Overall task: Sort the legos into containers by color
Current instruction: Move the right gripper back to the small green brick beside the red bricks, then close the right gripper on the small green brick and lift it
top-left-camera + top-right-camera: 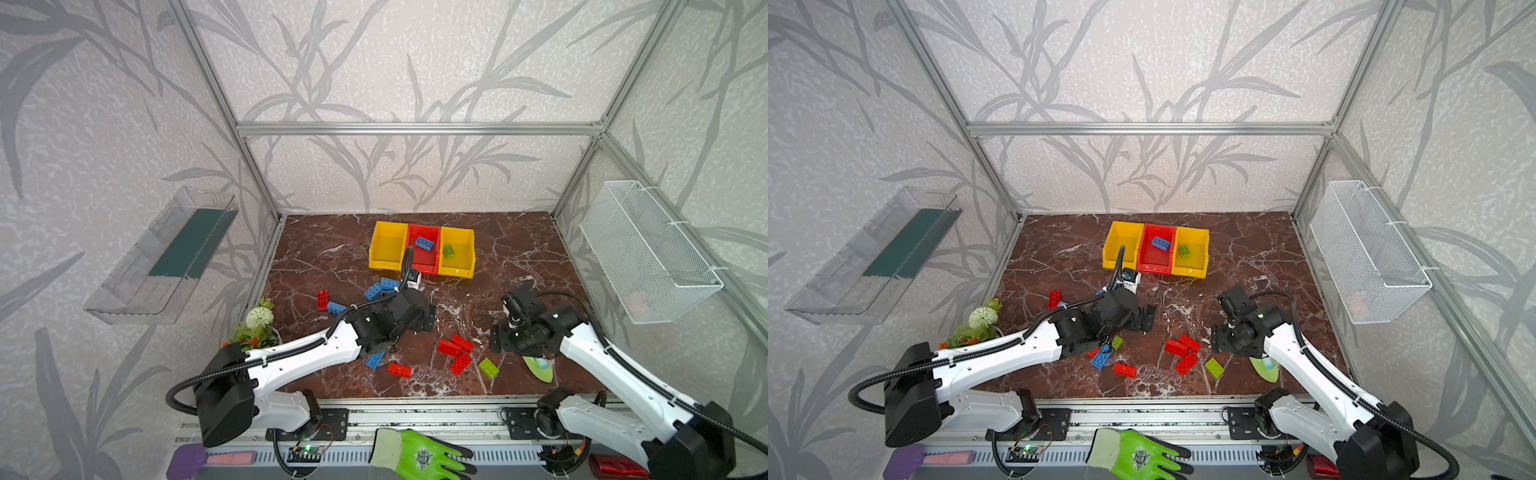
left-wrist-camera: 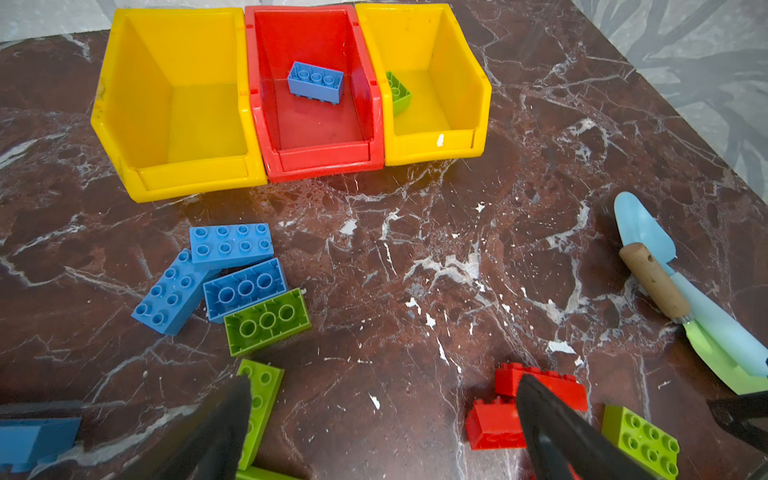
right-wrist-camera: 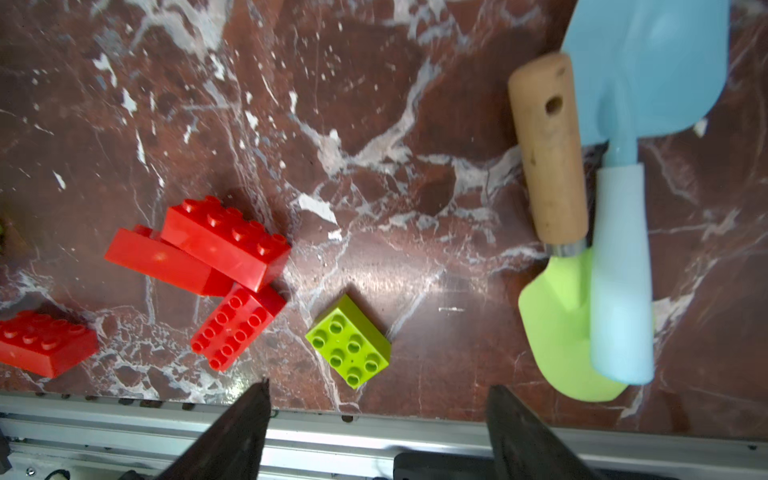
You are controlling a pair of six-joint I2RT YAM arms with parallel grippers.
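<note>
Three joined containers stand at the back: a yellow one (image 1: 387,232), a red one (image 1: 422,262) with a blue lego (image 1: 424,243) inside, and a yellow one (image 1: 461,266) with a green lego (image 1: 448,250) inside. Blue legos (image 2: 230,245) and green legos (image 2: 266,322) lie in a heap ahead of my left gripper (image 2: 384,380), which is open and empty above bare marble. Red legos (image 3: 224,241) cluster near the table's front. My right gripper (image 3: 379,385) is open and empty, over the table, close to a lone green lego (image 3: 349,340).
A green trowel with a wooden handle (image 3: 552,166) and a pale blue scoop (image 3: 648,83) lie at the front right. A wire basket (image 1: 648,249) hangs on the right wall, a clear tray (image 1: 166,257) on the left. A fake plant (image 1: 257,324) stands front left.
</note>
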